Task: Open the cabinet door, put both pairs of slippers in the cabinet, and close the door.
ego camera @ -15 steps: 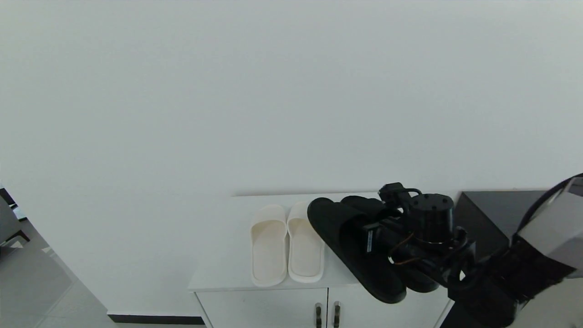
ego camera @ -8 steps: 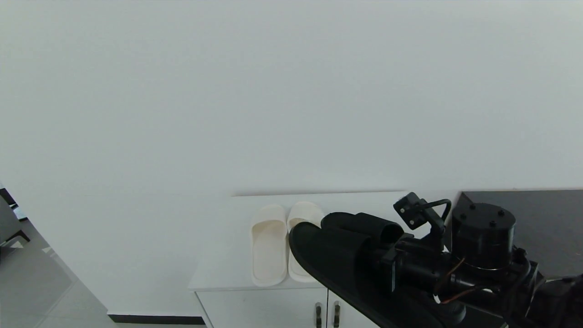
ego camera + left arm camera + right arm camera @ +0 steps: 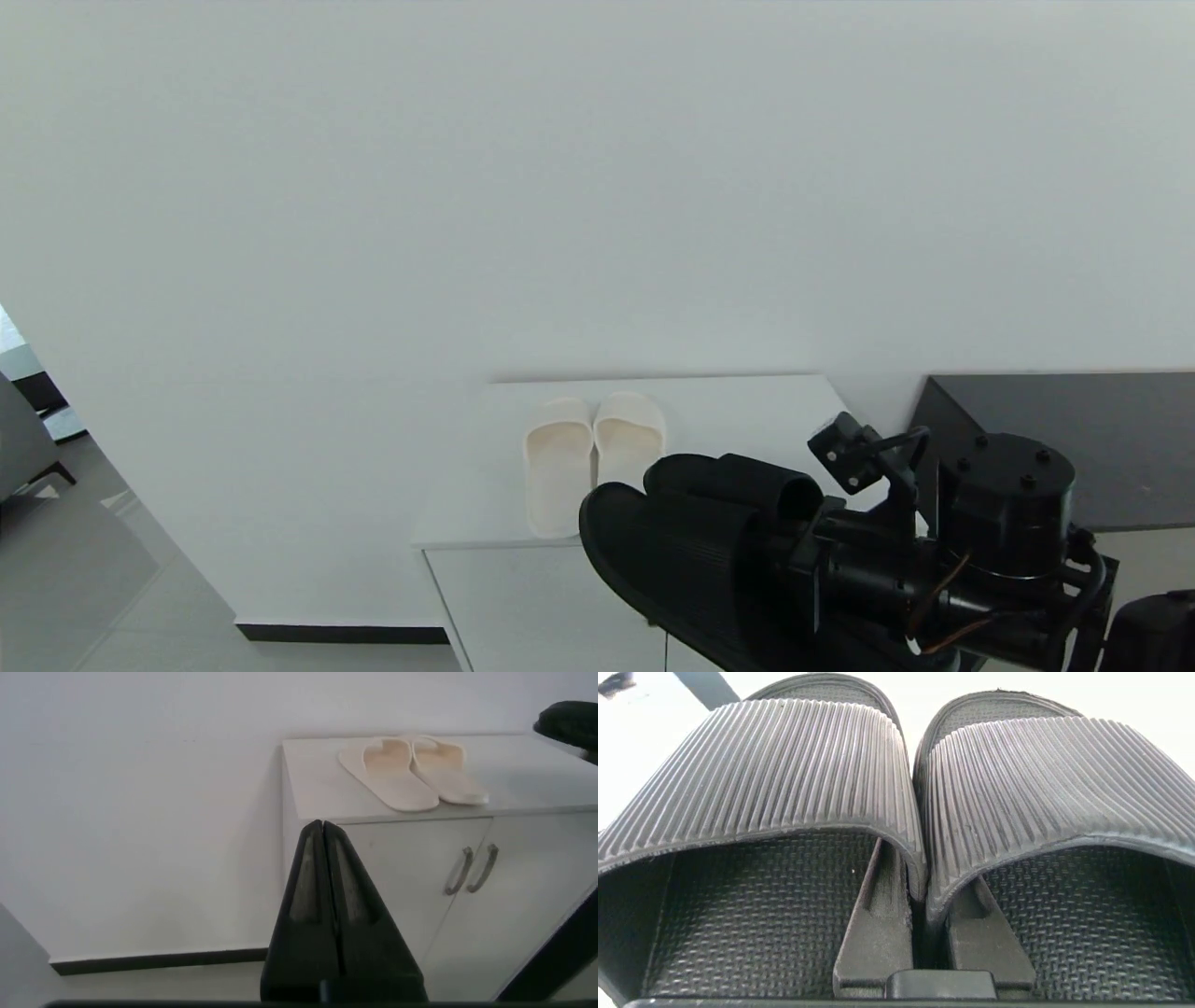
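Observation:
A pair of black slippers (image 3: 691, 551) hangs in the air in front of the white cabinet (image 3: 747, 411), held side by side. My right gripper (image 3: 794, 560) is shut on them, its fingers (image 3: 873, 924) pinching the two inner side walls together. A pair of white slippers (image 3: 593, 462) lies on the cabinet top (image 3: 318, 775) near its left end. Both cabinet doors (image 3: 420, 887) are closed, with two metal handles (image 3: 458, 870) at the middle. My left gripper (image 3: 323, 835) hangs shut and empty, low and to the left of the cabinet front.
A white wall rises behind the cabinet. A dark-topped unit (image 3: 1074, 420) adjoins the cabinet on the right. A chair (image 3: 28, 448) stands far left on the grey floor (image 3: 84, 579). A black skirting strip (image 3: 140, 959) runs along the wall base.
The right gripper has carried the black slippers off the cabinet top and toward me. The head view has shifted, so the cabinet looks farther off. The white slippers stay put.

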Controlling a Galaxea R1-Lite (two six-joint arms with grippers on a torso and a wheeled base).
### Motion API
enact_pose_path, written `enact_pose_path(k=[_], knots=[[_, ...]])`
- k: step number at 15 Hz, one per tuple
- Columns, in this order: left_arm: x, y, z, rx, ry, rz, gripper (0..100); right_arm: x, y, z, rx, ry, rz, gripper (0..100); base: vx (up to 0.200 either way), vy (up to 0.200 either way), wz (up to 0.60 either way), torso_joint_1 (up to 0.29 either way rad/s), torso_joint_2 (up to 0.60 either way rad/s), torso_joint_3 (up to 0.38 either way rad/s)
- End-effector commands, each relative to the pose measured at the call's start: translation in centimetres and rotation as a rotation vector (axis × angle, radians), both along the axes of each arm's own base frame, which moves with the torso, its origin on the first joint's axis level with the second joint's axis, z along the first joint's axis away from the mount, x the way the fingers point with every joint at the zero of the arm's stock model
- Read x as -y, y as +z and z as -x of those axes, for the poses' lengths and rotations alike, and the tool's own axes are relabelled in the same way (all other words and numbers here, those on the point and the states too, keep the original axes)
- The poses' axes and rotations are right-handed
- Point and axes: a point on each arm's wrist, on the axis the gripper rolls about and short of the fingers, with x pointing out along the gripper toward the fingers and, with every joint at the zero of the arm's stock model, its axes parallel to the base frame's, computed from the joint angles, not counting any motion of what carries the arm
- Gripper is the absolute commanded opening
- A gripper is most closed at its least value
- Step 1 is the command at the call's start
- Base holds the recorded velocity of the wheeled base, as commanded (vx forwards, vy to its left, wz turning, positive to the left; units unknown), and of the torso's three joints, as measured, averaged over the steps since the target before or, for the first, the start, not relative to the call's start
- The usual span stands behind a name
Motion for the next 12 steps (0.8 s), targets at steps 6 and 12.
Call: enact_pose_path(k=[6, 12], knots=[[0.0, 0.0, 0.0, 0.0, 0.001, 0.002, 0, 2.0, -1.6, 0.3, 0.033, 0.054, -0.058, 0, -0.2, 0.0, 0.0, -0.004, 0.0, 0.003], [0.0, 0.0, 0.0, 0.0, 0.002, 0.0, 0, 2.2, -3.0, 0.5, 0.003, 0.057, -0.032, 0, -0.033, 0.0, 0.0, 0.001, 0.0, 0.0]])
